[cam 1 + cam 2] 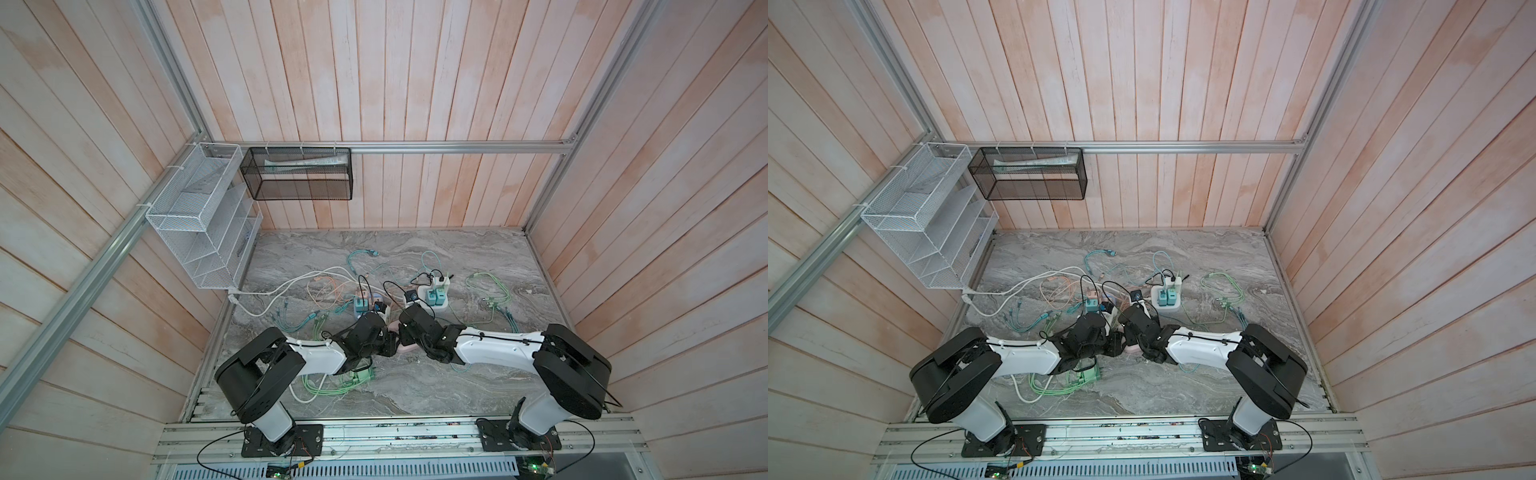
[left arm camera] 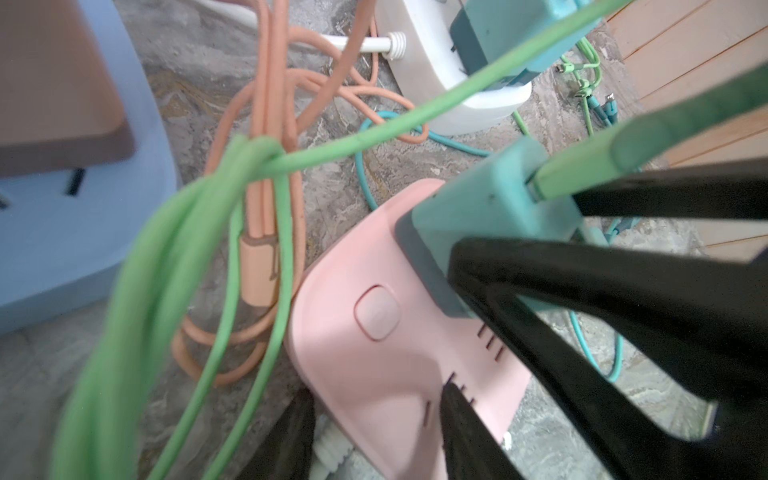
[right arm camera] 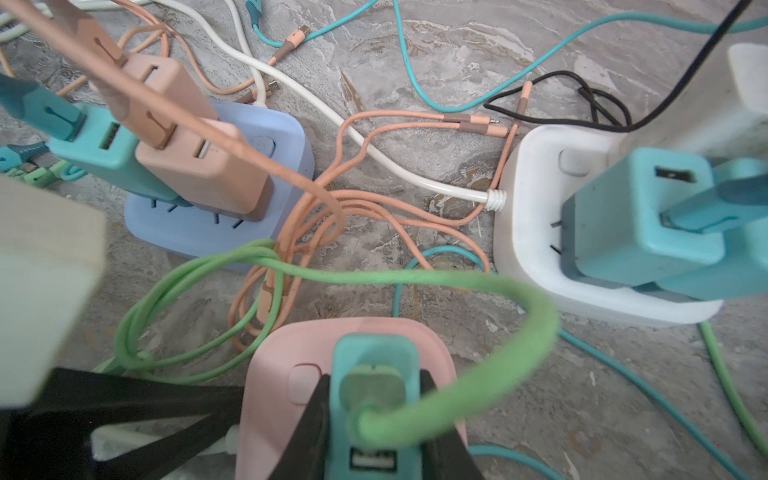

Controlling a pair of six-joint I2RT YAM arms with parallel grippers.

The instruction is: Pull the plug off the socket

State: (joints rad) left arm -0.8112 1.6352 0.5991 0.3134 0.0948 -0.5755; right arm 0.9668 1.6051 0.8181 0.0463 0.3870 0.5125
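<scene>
Black fingers (image 3: 316, 415) of my right gripper (image 3: 374, 386) are clamped on the teal plug (image 3: 374, 349), one on each flank. The plug stands seated in the pink socket (image 3: 282, 349), its grey base flush on the pink top.

My left gripper (image 2: 376, 390) is closed on the socket's near end, where its white cord leaves. One finger sits at the socket's side edge and one is on its top face, just beside the slots.

A green cable (image 3: 519, 307) is pushed into the top of the plug. It arcs up over the socket and drops in loops on the left arm's side of it.

In a top view a sliver of the socket (image 1: 409, 348) shows between the two wrists, which meet right above it.

Beyond the socket on the left arm's side lies a blue power strip (image 3: 286, 137), carrying a teal charger and two orange ones. Beyond it on the right arm's side lies a white power strip (image 3: 528, 232) with teal chargers.

Between those two, just past the socket, orange cords (image 3: 374, 208) lie tangled on the grey marble table (image 1: 415, 395).
</scene>
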